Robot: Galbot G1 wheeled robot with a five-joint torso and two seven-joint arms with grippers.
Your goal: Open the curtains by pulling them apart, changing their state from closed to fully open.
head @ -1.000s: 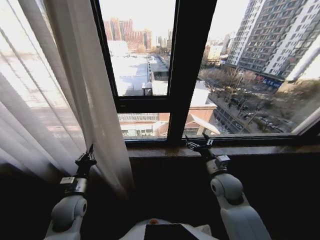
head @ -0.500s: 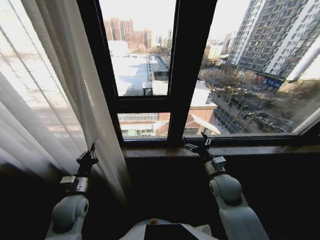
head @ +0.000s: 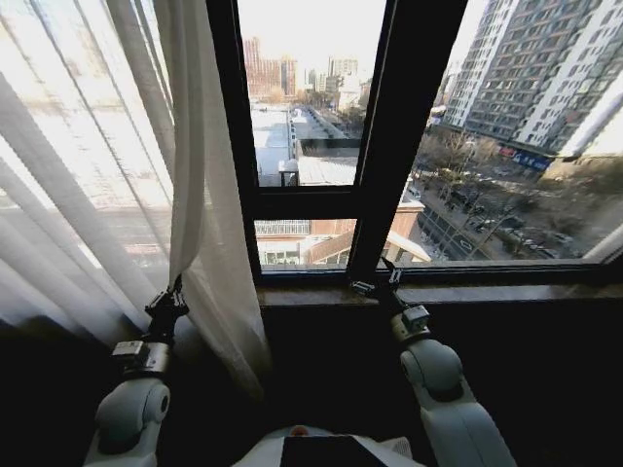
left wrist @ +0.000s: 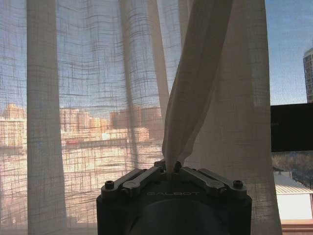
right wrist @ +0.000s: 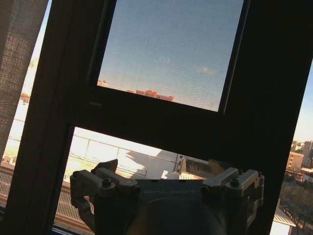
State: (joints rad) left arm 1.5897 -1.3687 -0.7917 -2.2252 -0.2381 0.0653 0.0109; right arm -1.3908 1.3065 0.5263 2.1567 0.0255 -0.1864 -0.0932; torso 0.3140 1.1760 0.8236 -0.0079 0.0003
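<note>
The curtain hangs on the left side of the window, covering the left pane. Its inner edge runs down just beside the dark frame bar and ends low, near the sill. The centre and right panes are uncovered, with buildings and streets visible through them.

The left gripper is raised in front of the lower part of the curtain, at its inner folds. In the left wrist view, the left gripper is clamped on a bunched fold of the curtain. The fold rises from between the closed fingers and slants upward as a taut, narrow pleat. The rest of the sheer fabric hangs behind it in vertical pleats. A strip of open sky and a dark frame section lie past the fabric's edge.

The right gripper sits at sill height, at the base of the central frame post, well apart from the curtain. In the right wrist view, the right gripper stands spread wide with nothing between its fingers. It faces the dark frame and glass. A narrow edge of curtain shows far off to one side.
</note>
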